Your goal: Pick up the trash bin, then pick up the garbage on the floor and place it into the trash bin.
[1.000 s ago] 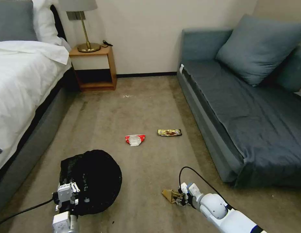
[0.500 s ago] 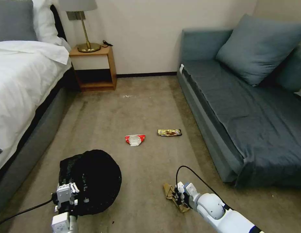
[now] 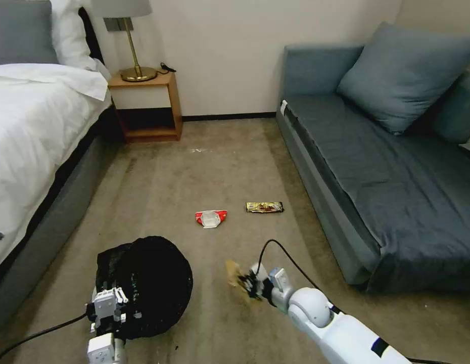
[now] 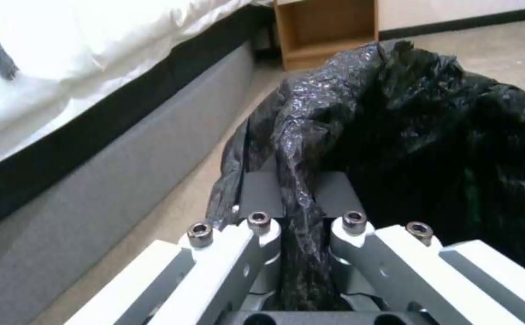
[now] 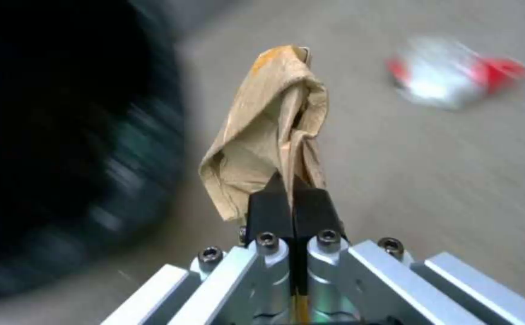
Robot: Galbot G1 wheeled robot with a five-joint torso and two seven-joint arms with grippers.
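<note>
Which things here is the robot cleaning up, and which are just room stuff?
Part of the job:
trash bin, held by the left gripper
brown paper, held by the right gripper
red-and-white wrapper
snack bar wrapper

Just room stuff:
bed
lamp
nightstand
sofa

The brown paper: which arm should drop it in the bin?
The right. Its claw is shut on the brown paper, close beside the bin. The left claw is busy pinching the bin's black bag.
</note>
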